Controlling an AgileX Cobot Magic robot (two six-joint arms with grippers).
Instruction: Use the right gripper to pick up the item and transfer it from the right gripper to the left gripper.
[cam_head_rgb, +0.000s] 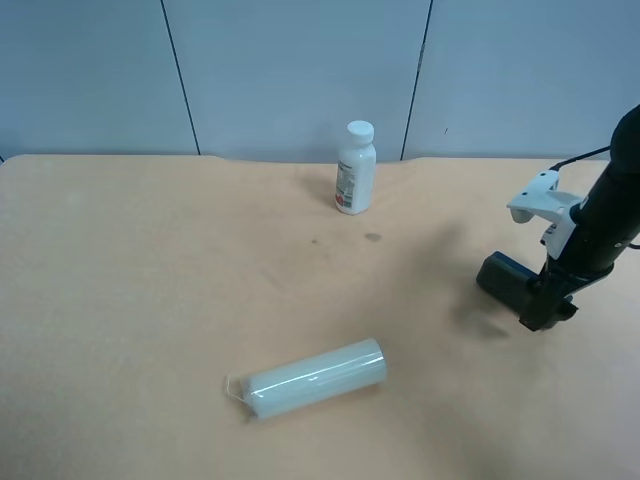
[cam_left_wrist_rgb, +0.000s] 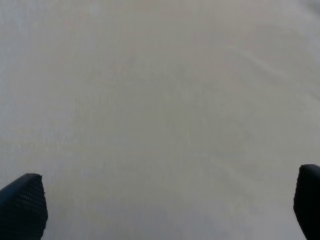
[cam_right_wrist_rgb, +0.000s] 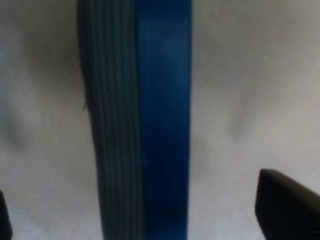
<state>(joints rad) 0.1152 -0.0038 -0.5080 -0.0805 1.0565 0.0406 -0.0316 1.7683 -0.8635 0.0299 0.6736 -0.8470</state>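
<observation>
The item, a blue-topped eraser with a dark grey felt pad (cam_right_wrist_rgb: 145, 100), lies on the tan table and fills the middle of the right wrist view. In the exterior high view it shows as a dark block (cam_head_rgb: 500, 275) at the right. My right gripper (cam_right_wrist_rgb: 145, 212), with its white housing (cam_head_rgb: 545, 200), is low over the eraser and open, one finger (cam_right_wrist_rgb: 287, 205) on each side, neither touching it. My left gripper (cam_left_wrist_rgb: 165, 210) is open and empty above bare table. It is out of the exterior high view.
A white pill bottle (cam_head_rgb: 355, 168) stands at the back middle of the table (cam_head_rgb: 150, 280). A pale translucent roll (cam_head_rgb: 315, 378) lies on its side at the front middle. A grey wall runs behind the table.
</observation>
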